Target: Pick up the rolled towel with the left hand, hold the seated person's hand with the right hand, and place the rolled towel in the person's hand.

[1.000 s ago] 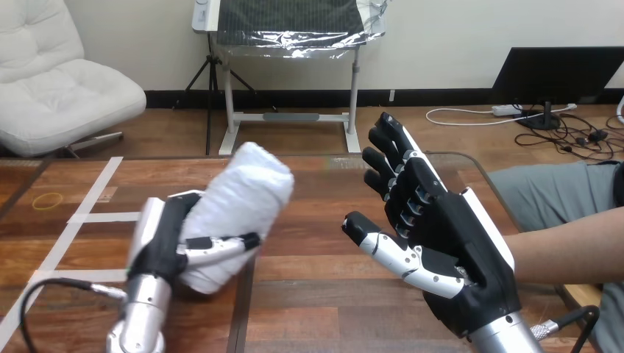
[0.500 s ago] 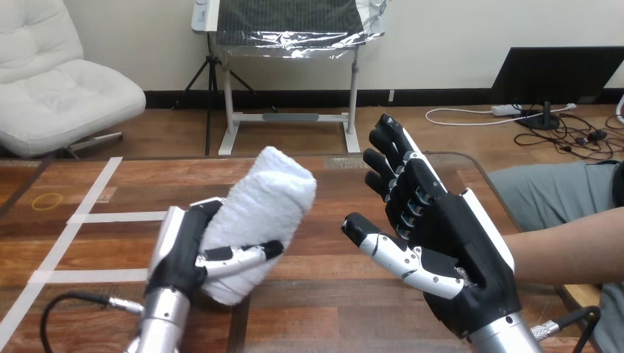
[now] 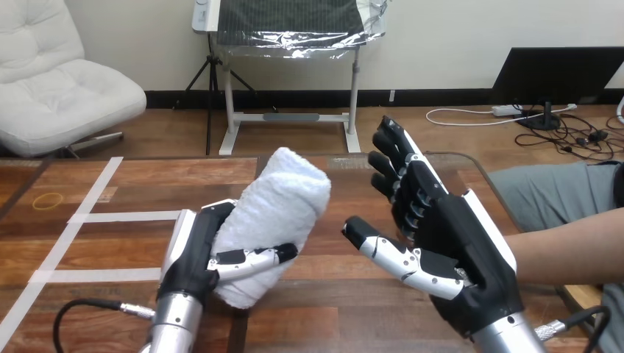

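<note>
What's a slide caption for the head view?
Left hand grips rolled towel over the table; right hand open beside person's forearm.

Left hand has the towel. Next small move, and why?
Probably carry the rolled towel a little to the right, toward the right hand. The left hand has its fingers and thumb curled round it. A gap separates the two hands, and the right hand stands open in front of the person's forearm. Whether it touches the person's hand I cannot tell.

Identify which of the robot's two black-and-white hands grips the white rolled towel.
The left hand, at the view's left: its fingers and thumb curl round the white rolled towel. The right hand has straight, open fingers.
</note>
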